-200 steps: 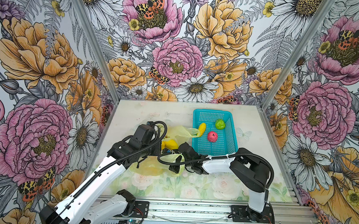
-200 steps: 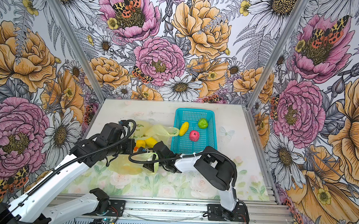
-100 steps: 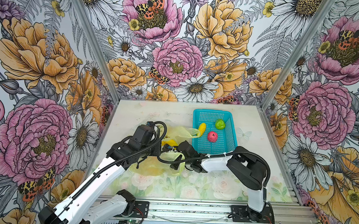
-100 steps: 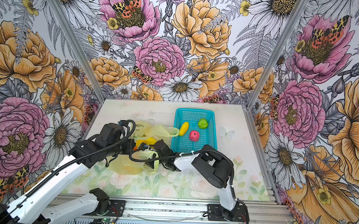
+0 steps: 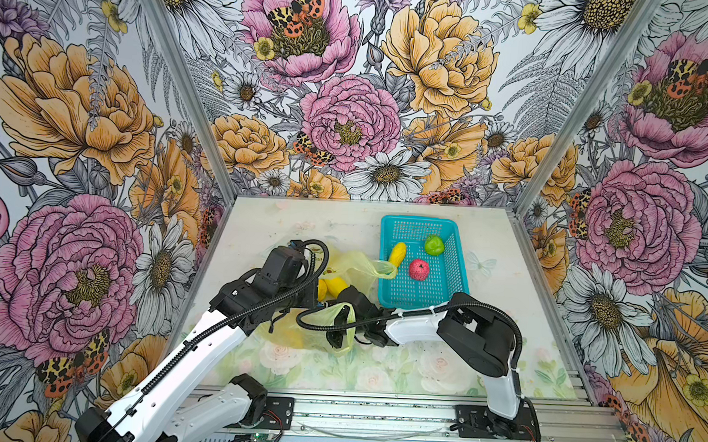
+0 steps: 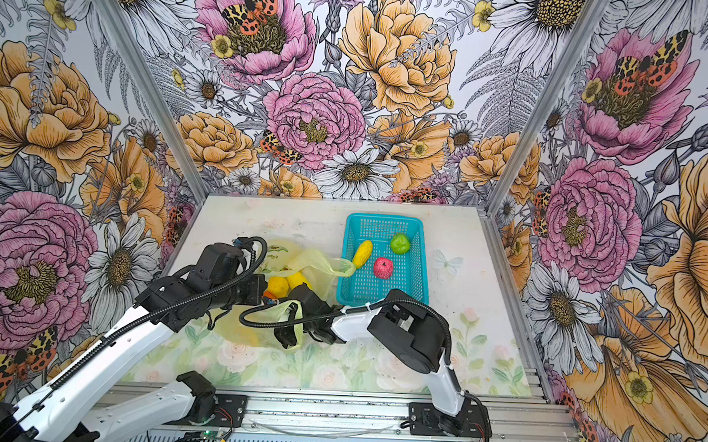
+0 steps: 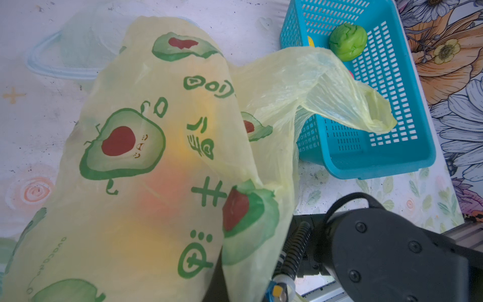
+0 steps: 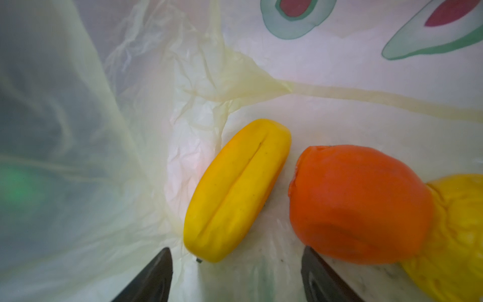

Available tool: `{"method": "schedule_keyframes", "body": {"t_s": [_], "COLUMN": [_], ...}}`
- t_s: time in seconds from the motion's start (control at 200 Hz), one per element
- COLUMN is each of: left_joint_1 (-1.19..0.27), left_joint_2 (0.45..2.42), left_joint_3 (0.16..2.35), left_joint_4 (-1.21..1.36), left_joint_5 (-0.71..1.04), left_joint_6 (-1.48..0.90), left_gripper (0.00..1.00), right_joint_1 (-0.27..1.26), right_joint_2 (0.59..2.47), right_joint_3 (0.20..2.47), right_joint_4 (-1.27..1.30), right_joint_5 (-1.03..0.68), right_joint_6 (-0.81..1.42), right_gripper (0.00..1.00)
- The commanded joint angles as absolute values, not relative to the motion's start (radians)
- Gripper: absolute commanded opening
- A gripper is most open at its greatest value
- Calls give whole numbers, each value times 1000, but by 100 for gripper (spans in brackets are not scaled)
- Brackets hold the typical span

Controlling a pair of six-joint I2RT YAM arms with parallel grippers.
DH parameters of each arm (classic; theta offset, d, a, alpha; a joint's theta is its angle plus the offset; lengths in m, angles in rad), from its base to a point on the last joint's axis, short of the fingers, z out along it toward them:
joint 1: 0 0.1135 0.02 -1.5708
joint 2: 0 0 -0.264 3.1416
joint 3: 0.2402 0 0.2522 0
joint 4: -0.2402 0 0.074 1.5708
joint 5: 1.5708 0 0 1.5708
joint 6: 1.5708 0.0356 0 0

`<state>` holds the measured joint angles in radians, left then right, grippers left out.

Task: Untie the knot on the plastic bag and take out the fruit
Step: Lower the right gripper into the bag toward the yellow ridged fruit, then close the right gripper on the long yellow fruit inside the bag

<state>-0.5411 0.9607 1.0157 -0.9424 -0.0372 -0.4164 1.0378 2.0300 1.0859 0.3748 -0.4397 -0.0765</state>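
While its jaws stand wide and empty, right gripper (image 8: 236,251) sits inside the plastic bag (image 7: 146,157), banana (image 8: 235,191) and orange (image 8: 358,204) just ahead. Left gripper (image 6: 260,290) pinches bag film. Beyond: teal basket (image 5: 452,296) with three fruit.

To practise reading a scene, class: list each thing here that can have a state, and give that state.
Bag: untied, mouth open, fruit inside.
Handle: loose, draped over the basket rim.
Basket: upright, three fruits in it.
Left jaws: shut.
Right jaws: open, inside the bag, by a banana.
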Motion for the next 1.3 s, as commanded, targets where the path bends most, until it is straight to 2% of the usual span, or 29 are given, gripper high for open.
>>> {"method": "schedule_keyframes", "body": {"t_s": [0.0, 0.42, 0.62, 0.751, 0.891, 0.986, 1.201, 1.291], "left_joint_1": [-549, -553, -563, -564, -563, -564, -573, -578], "left_joint_2": [942, 939, 934, 933, 923, 917, 928, 922], "left_joint_3": [1031, 1031, 1030, 1030, 1035, 1037, 1038, 1038], "left_joint_4": [-943, -942, -942, -942, -940, -939, -937, -938], "left_joint_5": [-51, -47, -50, -47, -31, -19, -7, -14], "left_joint_6": [-427, -427, -427, -428, -425, -421, -418, -420], "left_gripper": [0, 0, 0, 0, 0, 0, 0, 0], "right_joint_1": [1045, 1114, 1117, 1119, 1124, 1127, 1124, 1126], "right_joint_2": [2031, 2157, 2253, 2254, 2265, 2307, 2385, 2403], "right_joint_3": [1116, 1211, 1293, 1264, 1175, 1186, 1316, 1347], "right_joint_4": [391, 466, 452, 543, 854, 973, 856, 815], "right_joint_5": [-456, -224, -63, -86, -129, -71, -28, -35], "right_joint_6": [-55, 16, 43, 71, 149, 218, 256, 259], "right_gripper": [83, 86, 82, 81, 89, 93, 91, 87]}}
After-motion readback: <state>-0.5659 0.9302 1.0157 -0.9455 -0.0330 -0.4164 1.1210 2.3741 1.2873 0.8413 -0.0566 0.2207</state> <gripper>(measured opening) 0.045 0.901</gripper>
